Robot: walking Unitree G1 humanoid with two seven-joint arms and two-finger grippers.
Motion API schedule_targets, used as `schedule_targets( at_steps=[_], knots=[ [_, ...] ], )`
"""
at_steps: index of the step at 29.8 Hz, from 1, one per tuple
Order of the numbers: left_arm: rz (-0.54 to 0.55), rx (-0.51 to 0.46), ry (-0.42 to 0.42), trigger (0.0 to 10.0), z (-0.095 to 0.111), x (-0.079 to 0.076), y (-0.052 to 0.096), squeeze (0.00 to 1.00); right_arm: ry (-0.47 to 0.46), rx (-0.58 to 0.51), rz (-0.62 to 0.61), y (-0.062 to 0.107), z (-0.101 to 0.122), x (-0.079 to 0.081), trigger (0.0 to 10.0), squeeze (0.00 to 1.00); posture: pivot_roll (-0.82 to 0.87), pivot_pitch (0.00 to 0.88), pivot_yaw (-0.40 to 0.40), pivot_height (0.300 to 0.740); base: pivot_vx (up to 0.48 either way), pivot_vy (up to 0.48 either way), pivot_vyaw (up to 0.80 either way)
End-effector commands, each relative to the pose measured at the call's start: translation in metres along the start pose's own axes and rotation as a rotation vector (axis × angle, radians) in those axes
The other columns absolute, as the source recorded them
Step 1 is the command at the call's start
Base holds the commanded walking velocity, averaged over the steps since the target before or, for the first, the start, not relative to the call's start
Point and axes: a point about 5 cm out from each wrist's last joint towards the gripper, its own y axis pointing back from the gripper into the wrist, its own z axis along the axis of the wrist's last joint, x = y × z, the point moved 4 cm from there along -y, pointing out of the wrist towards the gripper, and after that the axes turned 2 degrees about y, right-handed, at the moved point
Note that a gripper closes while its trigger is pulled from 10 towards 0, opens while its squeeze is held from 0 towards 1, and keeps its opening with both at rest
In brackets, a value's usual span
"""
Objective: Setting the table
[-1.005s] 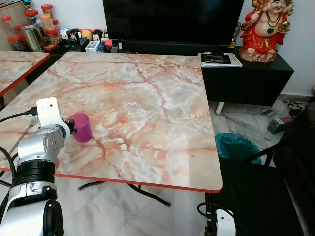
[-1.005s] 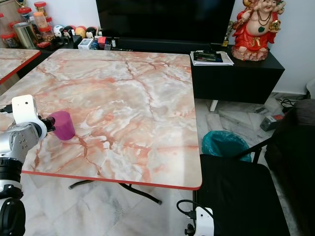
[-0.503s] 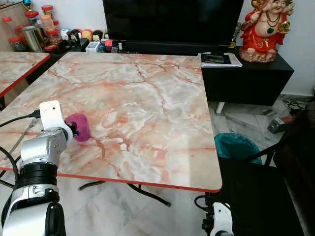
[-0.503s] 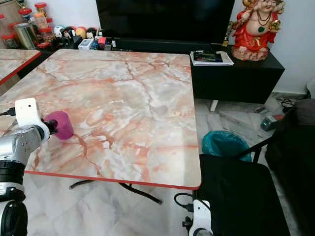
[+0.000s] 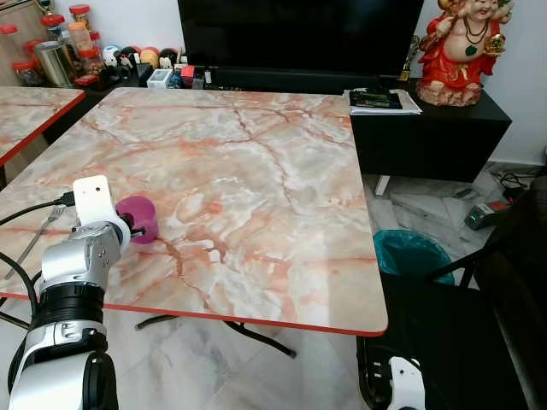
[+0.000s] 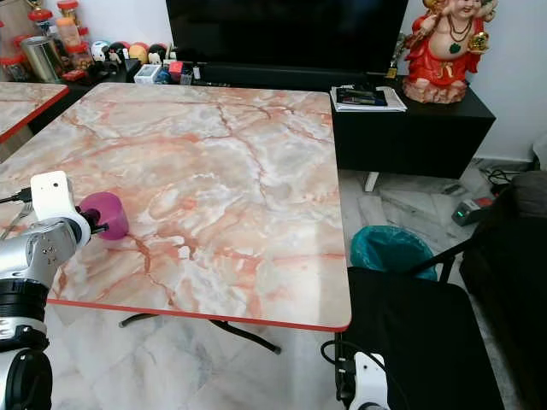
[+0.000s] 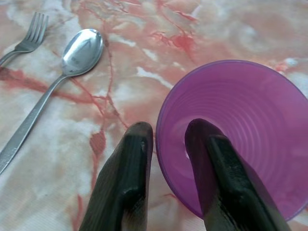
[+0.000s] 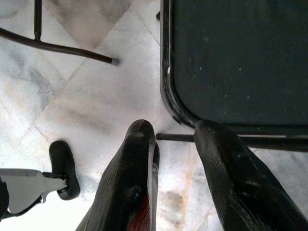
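Observation:
A purple plastic cup (image 5: 139,217) is at the near left of the marble table (image 5: 256,154), tipped so its mouth faces my left wrist. My left gripper (image 7: 169,127) is open at the cup (image 7: 240,130), one finger inside the rim and one outside. A spoon (image 7: 82,48) and a fork (image 7: 31,33) lie side by side on the table to the left of the cup. Whether the cup touches the tabletop I cannot tell. My right gripper (image 8: 176,127) hangs low beside a black chair, fingers apart with nothing between them.
The black chair (image 5: 453,342) stands at the table's right front corner, with a teal bin (image 5: 410,254) behind it. A second marble table (image 5: 26,111) is at the left. Beyond the table are a TV cabinet, jars (image 5: 60,51) and a red figurine (image 5: 461,51).
The cup is tipped toward my left wrist about as before, still at the gripper. The right arm has shifted slightly at the bottom edge.

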Motion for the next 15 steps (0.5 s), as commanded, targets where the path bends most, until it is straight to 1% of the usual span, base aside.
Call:
schedule_targets(
  at_steps=[1, 6, 15],
  knots=[
    [0.010, 0.004, 0.007, 0.0, -0.002, 0.002, 0.000, 0.00, 0.001, -0.003, 0.004, 0.000, -0.001, 0.002, 10.0, 0.00, 0.04, 0.000, -0.004, 0.728, 0.000, 0.000, 0.00],
    [0.017, -0.010, 0.010, 0.0, 0.000, 0.003, 0.000, 0.00, 0.003, -0.004, 0.009, 0.000, -0.003, 0.005, 10.0, 0.00, 0.04, 0.000, -0.006, 0.728, 0.000, 0.000, 0.00],
    [0.004, -0.018, 0.013, 0.0, -0.001, -0.001, 0.000, 0.00, 0.008, -0.014, 0.027, -0.001, 0.000, 0.020, 10.0, 0.00, 0.04, 0.000, -0.006, 0.728, 0.000, 0.000, 0.00]
  ],
)
